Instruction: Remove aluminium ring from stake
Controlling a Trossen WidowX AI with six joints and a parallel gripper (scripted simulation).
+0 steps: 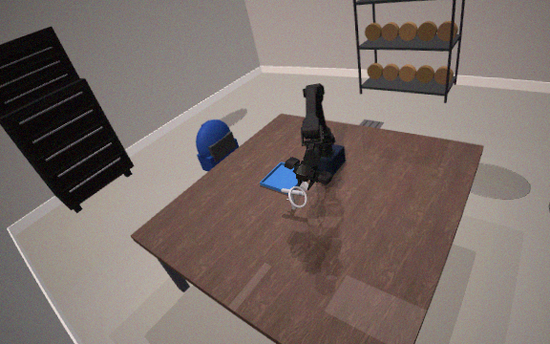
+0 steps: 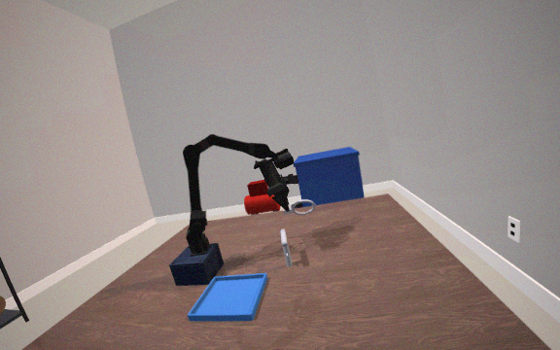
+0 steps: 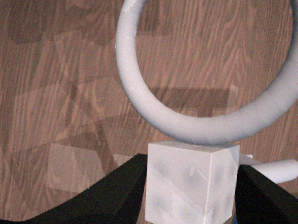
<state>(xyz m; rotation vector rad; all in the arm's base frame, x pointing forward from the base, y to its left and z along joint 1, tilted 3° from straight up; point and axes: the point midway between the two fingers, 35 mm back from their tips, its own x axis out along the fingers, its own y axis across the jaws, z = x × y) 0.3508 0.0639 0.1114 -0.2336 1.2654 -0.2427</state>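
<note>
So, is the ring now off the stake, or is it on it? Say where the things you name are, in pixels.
Off. The ring [image 1: 289, 197] [image 2: 303, 214] [image 3: 127, 65] hangs from the gripper [image 1: 304, 183] [image 2: 288, 210] [image 3: 193, 169], above and beside the stake [image 1: 294, 207] [image 2: 287, 253] [image 3: 275, 171].

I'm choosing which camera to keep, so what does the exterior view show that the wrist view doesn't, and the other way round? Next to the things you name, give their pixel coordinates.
Only exterior: the arm's dark base [image 2: 196, 270], a red object [image 2: 262, 203] and a wall outlet [image 2: 513, 228].

Only wrist: the tab [image 3: 192, 182] close up, its block shape readable between the claw's [image 2: 288, 210] [image 3: 192, 185] fingers.

Both: the ring [image 2: 293, 209] [image 3: 126, 60], held clear of the stake [image 2: 284, 237] [image 3: 277, 171], and the wooden table [image 2: 382, 292] [image 3: 75, 60].
</note>
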